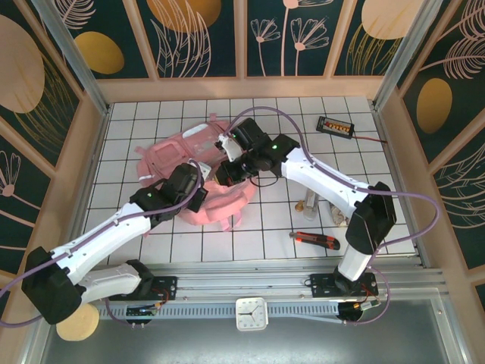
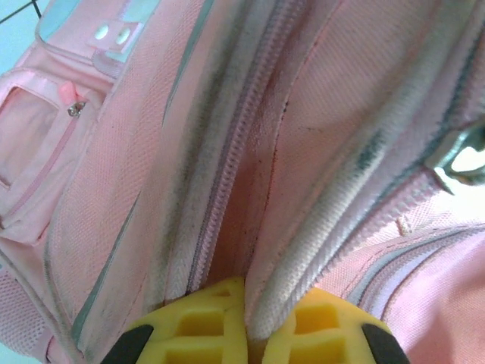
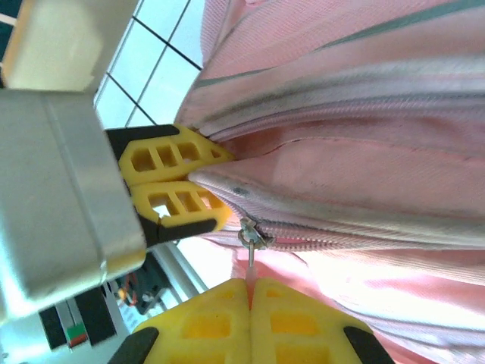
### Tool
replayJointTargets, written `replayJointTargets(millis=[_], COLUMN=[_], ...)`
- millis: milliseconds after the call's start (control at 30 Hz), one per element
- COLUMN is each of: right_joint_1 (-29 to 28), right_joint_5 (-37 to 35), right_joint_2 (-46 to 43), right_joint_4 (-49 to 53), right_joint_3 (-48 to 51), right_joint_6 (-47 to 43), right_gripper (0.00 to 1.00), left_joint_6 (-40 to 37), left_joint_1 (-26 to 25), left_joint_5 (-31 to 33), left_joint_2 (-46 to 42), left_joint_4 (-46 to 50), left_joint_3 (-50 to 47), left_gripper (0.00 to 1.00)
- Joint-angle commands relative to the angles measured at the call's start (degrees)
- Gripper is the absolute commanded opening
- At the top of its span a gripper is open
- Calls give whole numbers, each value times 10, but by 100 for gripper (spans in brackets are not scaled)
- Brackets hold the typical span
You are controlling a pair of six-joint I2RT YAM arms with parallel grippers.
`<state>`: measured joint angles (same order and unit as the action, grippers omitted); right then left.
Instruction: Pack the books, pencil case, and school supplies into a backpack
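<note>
The backpack point(image 1: 182, 148) lies left of the bench's point(image 1: 303, 136) middle, and its zipper is being worked. The left fingers point(image 2: 246, 330) are clamped on its seam fold. The right fingers point(image 3: 250, 315) pinch the zipper pull point(image 3: 251, 241). Next, that pull needs drawing steadily along the track.

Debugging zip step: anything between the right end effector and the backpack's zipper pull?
Nothing visible. The right end effector is shut on the zipper pull; the left end effector pinches the backpack seam beside it.

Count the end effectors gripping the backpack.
2. The left end effector pinches fabric of the backpack beside the zipper; the right end effector pinches the zipper pull.
</note>
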<state>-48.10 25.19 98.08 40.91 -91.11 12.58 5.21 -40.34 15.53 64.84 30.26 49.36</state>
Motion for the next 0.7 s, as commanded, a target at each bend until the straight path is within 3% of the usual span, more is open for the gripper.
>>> replayJointTargets(millis=[0,100,267,433,533,600,667], right_joint_1=[8,53,75,101,124,94,45], right_joint_5=[-34,-59,-24,-117,-38,13,32], right_joint_2=[-4,-17,-27,-4,-17,-24,-19], right_joint_4=[120,123,61,61,23,-14,-39], right_joint_3=[-14,22,36,24,27,25,19], right_joint_6=[-72,-84,-77,-92,-75,-54,-26], right_gripper=[0,0,0,0,1,28,40], left_joint_6=[-24,-66,-88,-103,-105,-105,-102], left_joint_1=[28,32,39,39,39,39,39], left_joint_5=[67,106,67,46,8,-31,-59], left_joint_2=[8,14,-17,-41,-43,-46,-43], left_joint_4=[34,65,68,74,88,84,85], left_joint_3=[41,58,60,60,88,100,115], left_gripper=[0,0,0,0,0,0,0])
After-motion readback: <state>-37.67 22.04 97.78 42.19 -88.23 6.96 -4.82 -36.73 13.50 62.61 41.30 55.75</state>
